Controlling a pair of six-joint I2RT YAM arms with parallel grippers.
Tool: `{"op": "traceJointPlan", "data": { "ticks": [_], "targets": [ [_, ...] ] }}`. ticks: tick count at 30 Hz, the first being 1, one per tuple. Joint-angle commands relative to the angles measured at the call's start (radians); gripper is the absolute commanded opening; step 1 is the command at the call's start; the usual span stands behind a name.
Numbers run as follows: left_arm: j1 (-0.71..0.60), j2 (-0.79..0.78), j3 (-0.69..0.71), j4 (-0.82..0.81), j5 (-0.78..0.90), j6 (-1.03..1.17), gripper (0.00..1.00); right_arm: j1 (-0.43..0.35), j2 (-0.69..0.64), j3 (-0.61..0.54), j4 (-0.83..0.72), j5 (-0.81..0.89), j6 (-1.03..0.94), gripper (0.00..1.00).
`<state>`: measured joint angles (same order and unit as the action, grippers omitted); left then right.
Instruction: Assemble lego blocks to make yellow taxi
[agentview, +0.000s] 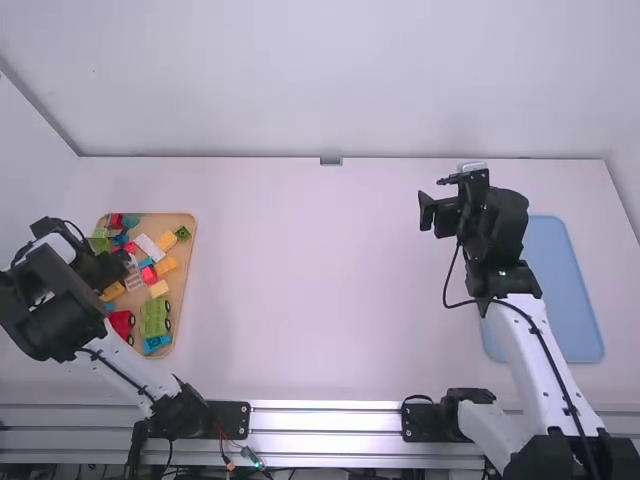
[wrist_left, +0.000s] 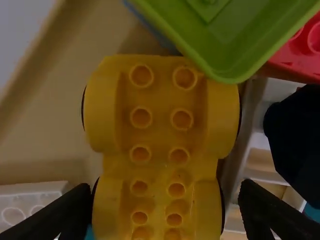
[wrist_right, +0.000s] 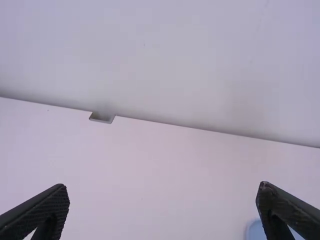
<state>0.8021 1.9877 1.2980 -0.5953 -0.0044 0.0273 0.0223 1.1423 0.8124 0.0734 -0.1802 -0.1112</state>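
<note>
Blocks (agentview: 154, 320) in tray (agentview: 182, 272), left; mat (agentview: 562, 290), seemingly, right

yellow wheeled block (wrist_left: 161, 120), tan tray (agentview: 181, 286), light-blue tray (agentview: 555, 275), white table (agentview: 320, 300)

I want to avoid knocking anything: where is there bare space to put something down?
The widest bare patch is the table between the wooden tray and the right arm. The blue tray beside that arm looks bare where visible. It is crowded in the wooden tray: blocks cover most of it and the left claw hangs over them.
</note>
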Motion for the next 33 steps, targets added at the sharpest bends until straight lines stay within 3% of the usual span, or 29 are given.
{"op": "traceJointPlan", "data": {
  "ticks": [1,11,33],
  "targets": [
    [0.006,0.008,0.045,-0.039,-0.004,0.014,0.82,0.005,0.004,0.043,0.005,-0.007,0.003,0.99],
    [0.011,0.008,0.077,-0.064,-0.008,0.014,0.69,0.005,0.004,0.043,0.005,-0.006,0.002,0.99],
    [0.017,0.008,-0.024,0.037,-0.011,0.045,0.72,0.031,0.004,0.043,0.005,-0.006,-0.001,0.99]
  ]
}}
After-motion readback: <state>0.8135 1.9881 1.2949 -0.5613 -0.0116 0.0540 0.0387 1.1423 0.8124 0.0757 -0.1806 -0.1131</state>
